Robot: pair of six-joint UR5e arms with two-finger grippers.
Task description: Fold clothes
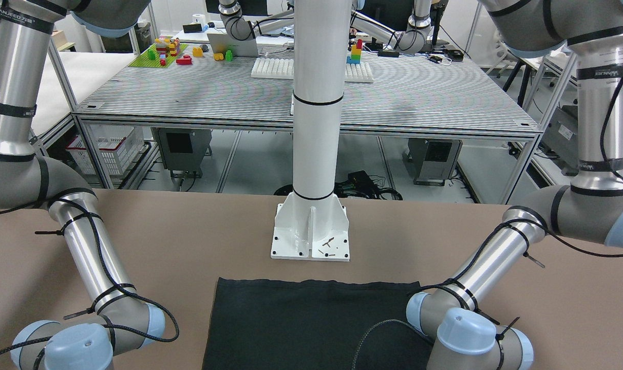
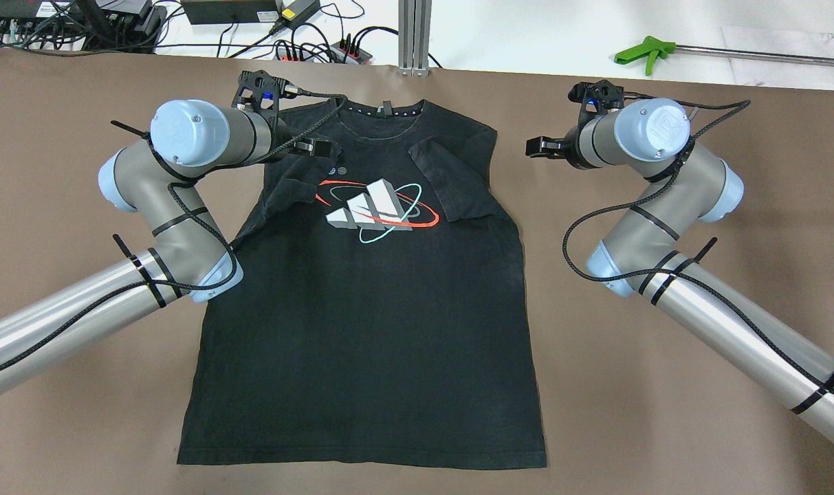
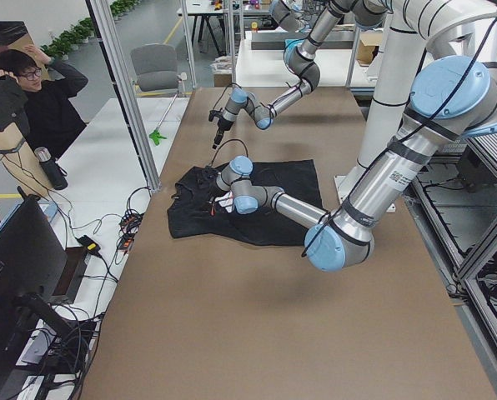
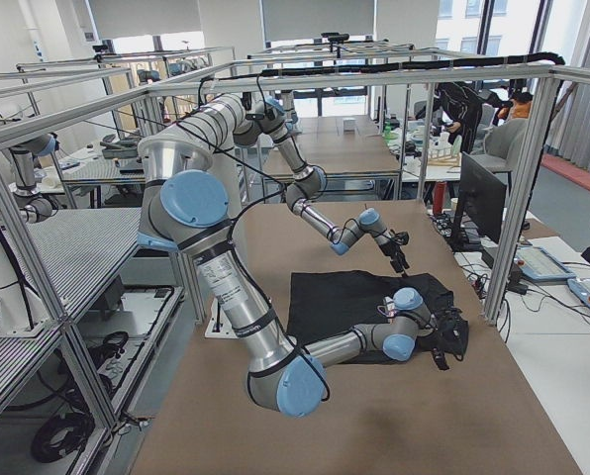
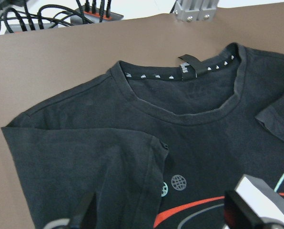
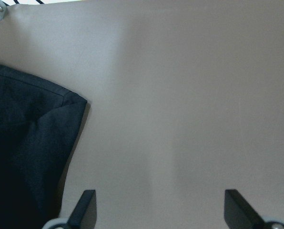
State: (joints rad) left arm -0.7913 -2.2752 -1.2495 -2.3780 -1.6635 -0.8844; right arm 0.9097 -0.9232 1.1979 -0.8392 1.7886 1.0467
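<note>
From where I stand, the black T-shirt (image 2: pixel 361 330) lies face up in the middle of the brown table (image 2: pixel 664 412), with its collar (image 2: pixel 382 113) at 12 o'clock and its hem at 6 o'clock, nearest the robot. The printed logo (image 2: pixel 375 210) shows on the chest. Both sleeves are already turned in. The right sleeve (image 2: pixel 451 179) lies flat across the chest at about 1 o'clock, and the left sleeve (image 2: pixel 286 185) sits at about 11 o'clock, a little rumpled.

The left gripper (image 2: pixel 313 146) hangs over that left sleeve. Its wrist camera shows the fingers (image 5: pixel 85 214) spread wide with only cloth lying flat under them, so it grips nothing. The right gripper (image 2: pixel 540 146) is off the shirt at 2 o'clock, over bare table just beside the shoulder, and its fingers (image 6: pixel 87 205) are also wide apart and empty.

I judge the sleeve stage is done and the body fold is still to come. The next move seems to call for both pincers to come down on matching spots, most likely the two shoulders at 11 and 1 o'clock. Each would pinch through the tucked sleeve and the body cloth together, then carry the top edge towards 6 o'clock at an even pace. The right one needs to shift inward first, towards 9 o'clock, to get over the fabric.
</note>
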